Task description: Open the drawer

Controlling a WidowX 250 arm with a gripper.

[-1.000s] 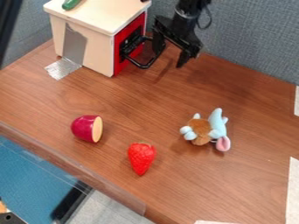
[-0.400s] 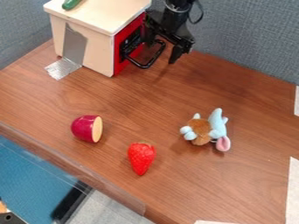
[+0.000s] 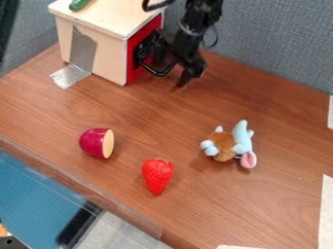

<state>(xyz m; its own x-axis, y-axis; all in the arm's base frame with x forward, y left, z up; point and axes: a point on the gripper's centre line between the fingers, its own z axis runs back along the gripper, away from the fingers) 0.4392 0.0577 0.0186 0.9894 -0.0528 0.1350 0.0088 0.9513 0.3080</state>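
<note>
At the top of the view, beside the handle, the black gripper [image 3: 172, 64] hangs low and open. One finger is at the handle, partly lost against its black bars, and the other stands out to the right over the table. Whether the near finger touches the handle or sits inside its loop, I cannot tell. The drawer's red front [image 3: 134, 70] is flush with the cream box [image 3: 107, 57], and its black handle [image 3: 158, 73] juts out toward the right.
A green toy [image 3: 79, 4] lies on the box. Silver tape [image 3: 69, 76] runs from its side to the table. A red half fruit [image 3: 96, 143], a strawberry [image 3: 157, 176] and a plush toy [image 3: 224, 145] lie farther forward on the table [image 3: 130, 109].
The gripper has moved left and downward, closer to the handle. The drawer front and the toys stand where they were.
</note>
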